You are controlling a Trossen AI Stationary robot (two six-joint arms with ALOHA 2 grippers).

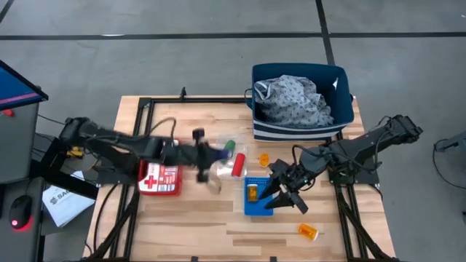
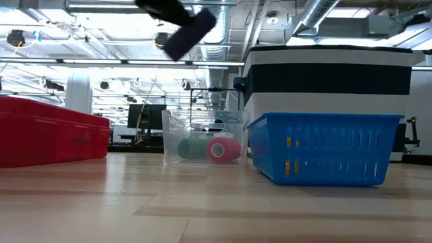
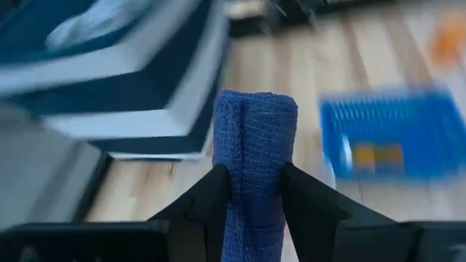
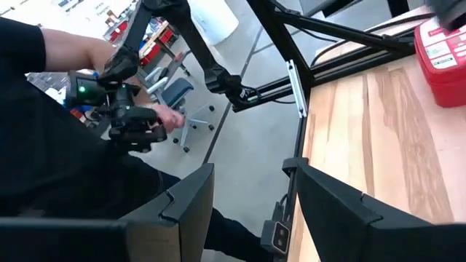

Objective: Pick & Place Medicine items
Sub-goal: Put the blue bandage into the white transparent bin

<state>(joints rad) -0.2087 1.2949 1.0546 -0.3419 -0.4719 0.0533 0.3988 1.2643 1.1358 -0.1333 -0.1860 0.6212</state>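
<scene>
Blue basket (image 2: 324, 148) nearest, clear tray (image 2: 202, 138) behind; left fingers (image 3: 211, 196) clamping dark-blue tube (image 3: 253, 156) (right fingers (image 4: 182, 196) parted, empty).

Woven blue roll (image 3: 253, 171), pale wood table (image 1: 196, 218)

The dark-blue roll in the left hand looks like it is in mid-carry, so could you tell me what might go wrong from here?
1. The left hand pinches the middle of the dark-blue roll, and the arm is blurred with motion; the roll could tilt or slip.
2. The clear container already holds a green roll and a red roll, so a third may catch on them.
3. The right hand hovers open beside the blue basket, close to the left arm's likely path.
</scene>
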